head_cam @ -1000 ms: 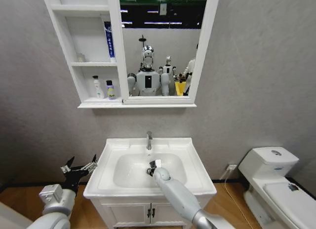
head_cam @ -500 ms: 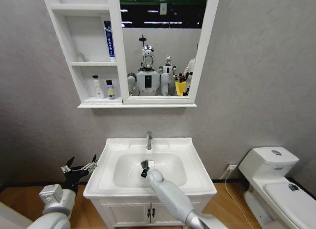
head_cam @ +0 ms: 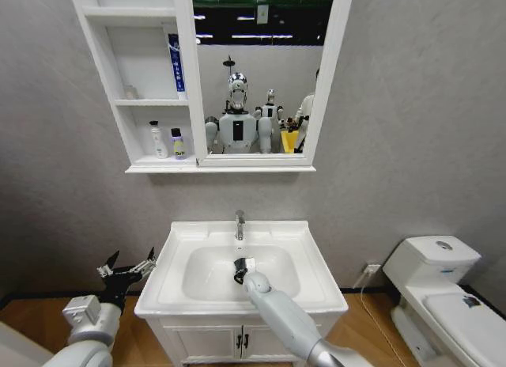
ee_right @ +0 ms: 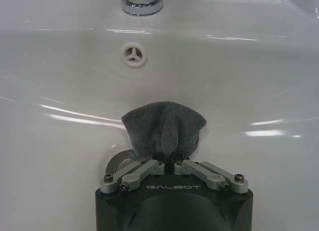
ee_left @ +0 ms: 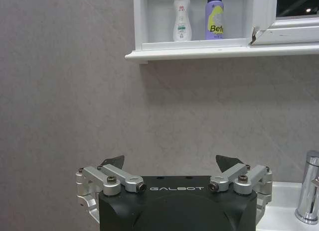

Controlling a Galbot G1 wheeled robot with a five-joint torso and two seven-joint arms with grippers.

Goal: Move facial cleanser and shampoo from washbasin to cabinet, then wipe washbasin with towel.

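The white wall-hung cabinet [head_cam: 142, 90] with its tall mirror panel and 3 open shelf niches hangs on the grey wall above the white rectangular ceramic washbasin [head_cam: 316, 292], whose oval bowl sits below a chrome tap [head_cam: 239, 224]. In the cabinet's lowest niche stand 2 containers side by side: a white pump bottle [ee_left: 182, 18] and a purple bottle with a dark cap [ee_left: 218, 17]. Judged from that, the moving part of the task is done and the wiping step is in hand.

The right gripper [ee_right: 172, 159] reaches down into the bowl, its jaws pinched onto the small dark grey folded towel [ee_right: 164, 126]. The cloth bunches out ahead of the fingers and lies against the bowl's white surface, just beside the chrome drain ring [ee_right: 119, 161] and short of the overflow hole [ee_right: 133, 55]. The left gripper [ee_left: 172, 166] hangs idle off the washbasin's left edge, jaws spread, holding nothing.

To wipe well, the towel probably needs steady downward pressure so cloth, not metal fingers, meets the ceramic. Strokes should sweep across the bowl and follow its curve. The grip looks narrow, so a hard drag could pull the cloth loose; moderate speed seems wise.
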